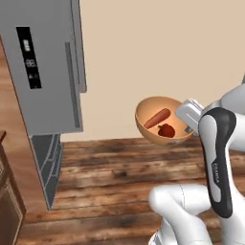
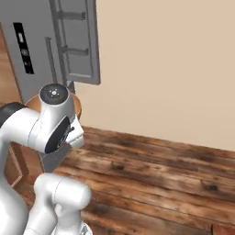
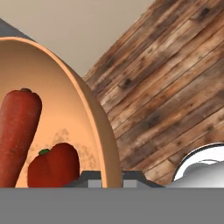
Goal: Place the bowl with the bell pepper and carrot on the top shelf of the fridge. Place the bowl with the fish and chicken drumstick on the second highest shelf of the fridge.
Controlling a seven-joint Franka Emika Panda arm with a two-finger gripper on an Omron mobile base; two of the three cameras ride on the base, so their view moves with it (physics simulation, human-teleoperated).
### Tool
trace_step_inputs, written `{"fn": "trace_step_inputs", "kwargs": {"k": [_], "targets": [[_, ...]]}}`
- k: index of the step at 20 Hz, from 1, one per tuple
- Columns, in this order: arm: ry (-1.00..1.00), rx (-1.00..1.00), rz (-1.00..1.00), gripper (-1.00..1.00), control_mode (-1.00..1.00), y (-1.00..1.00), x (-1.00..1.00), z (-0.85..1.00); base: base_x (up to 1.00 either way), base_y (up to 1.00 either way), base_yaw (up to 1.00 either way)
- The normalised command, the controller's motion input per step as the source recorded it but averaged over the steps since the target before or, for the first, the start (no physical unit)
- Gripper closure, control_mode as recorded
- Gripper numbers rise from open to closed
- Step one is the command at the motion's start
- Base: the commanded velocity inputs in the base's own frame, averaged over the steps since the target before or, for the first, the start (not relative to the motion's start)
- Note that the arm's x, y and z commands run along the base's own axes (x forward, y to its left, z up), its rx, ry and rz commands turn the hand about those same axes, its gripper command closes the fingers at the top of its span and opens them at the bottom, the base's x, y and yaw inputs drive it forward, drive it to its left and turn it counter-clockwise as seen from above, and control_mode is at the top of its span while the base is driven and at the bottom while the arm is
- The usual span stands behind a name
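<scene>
Bowl with the bell pepper and carrot (image 1: 160,128) hangs in the air over the wooden floor (image 1: 110,182), right of the fridge (image 1: 45,72). Carrot (image 1: 157,118) lies left of bell pepper (image 1: 166,130) inside. Pincer (image 1: 190,125) is clamped narrow on the bowl's right rim, apparently to carry it level. Fridge door (image 1: 76,48) stands open; its edge lies between bowl and shelves, which are hidden.
</scene>
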Motion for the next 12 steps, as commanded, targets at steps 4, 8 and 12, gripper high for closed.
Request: {"fn": "trace_step_inputs", "kwargs": {"k": [4, 8, 12], "targets": [[0.00, 0.00, 0.00, 1.00, 1.00, 0.00, 0.00, 0.00, 0.91, -0.56, -0.37], [0.00, 0.00, 0.00, 1.00, 1.00, 0.00, 0.00, 0.00, 1.00, -0.19, -0.20], [0.00, 0.00, 0.00, 1.00, 1.00, 0.00, 0.00, 0.00, 1.00, -0.32, -0.16]]}}
